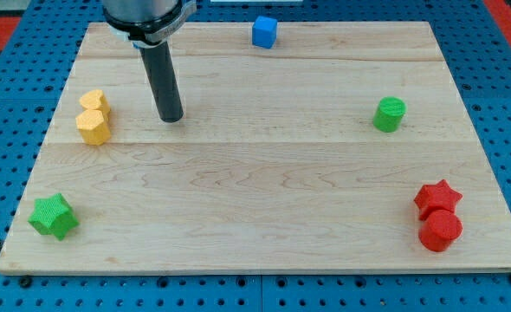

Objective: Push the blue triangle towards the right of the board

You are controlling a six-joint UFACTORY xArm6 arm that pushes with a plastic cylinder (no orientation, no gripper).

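The only blue block (264,32) in full view sits at the view's top edge of the wooden board (264,199), a little right of centre; it looks like a cube rather than a triangle. My tip (171,118) rests on the board at the upper left. It is well apart from that blue block, down and to the left of it. The tip touches no block.
Two yellow blocks (93,116) sit together just left of my tip. A green star (53,216) is at the lower left. A green cylinder (390,114) is at the right. A red star (436,198) and a red cylinder (440,230) touch at the lower right.
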